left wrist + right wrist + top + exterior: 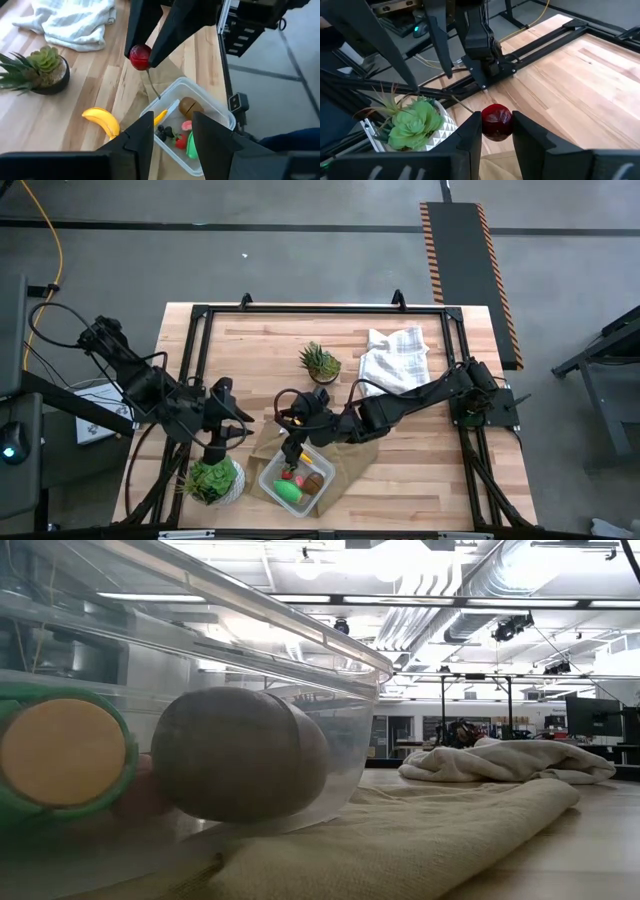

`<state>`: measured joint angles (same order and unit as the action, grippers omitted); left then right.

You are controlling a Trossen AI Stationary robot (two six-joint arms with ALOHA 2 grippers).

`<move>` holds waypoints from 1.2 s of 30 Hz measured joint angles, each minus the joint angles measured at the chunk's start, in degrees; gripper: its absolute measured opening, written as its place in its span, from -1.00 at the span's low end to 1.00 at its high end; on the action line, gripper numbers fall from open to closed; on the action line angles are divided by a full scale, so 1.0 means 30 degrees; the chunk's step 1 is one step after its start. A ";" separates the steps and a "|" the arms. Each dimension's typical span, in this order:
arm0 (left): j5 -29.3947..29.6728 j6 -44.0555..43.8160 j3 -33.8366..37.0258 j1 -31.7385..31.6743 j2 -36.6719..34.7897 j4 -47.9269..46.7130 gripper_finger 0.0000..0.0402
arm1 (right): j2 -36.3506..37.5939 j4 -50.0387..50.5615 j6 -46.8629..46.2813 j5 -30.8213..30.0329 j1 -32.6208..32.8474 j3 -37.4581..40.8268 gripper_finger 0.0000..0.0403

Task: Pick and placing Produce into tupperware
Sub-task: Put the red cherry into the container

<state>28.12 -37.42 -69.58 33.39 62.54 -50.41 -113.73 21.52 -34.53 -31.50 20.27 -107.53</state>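
Kiwi (190, 106), strawberry (180, 141) inside tupperware (220, 113)

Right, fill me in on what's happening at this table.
The right gripper is shut on a dark red fruit, holding it in the air near the tupperware, which sits on a brown cloth and already holds several produce pieces. The left gripper hovers nearby, empty. A yellow banana lies outside the box.

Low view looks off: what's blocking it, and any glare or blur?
Low view: the tupperware fills the left, its clear wall smearing the brown kiwi and green piece; ceiling lights glare on its rim. High view: evenly lit, soft shadows.
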 joint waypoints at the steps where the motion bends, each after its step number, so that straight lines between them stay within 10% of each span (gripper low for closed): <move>1: 0.0070 0.0162 0.0000 -0.0004 0.0117 0.0032 -0.38 | 0.0000 0.0000 0.0009 -0.0002 0.0000 0.0000 -0.59; 36: 0.2003 0.0637 0.0007 -0.0015 0.1372 0.1393 -0.38 | 0.0000 -0.0991 0.1167 0.0523 -0.0007 0.0007 -0.59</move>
<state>34.14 -35.51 -69.56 33.34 66.65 -46.23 -113.73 18.55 -31.03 -29.93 20.25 -107.50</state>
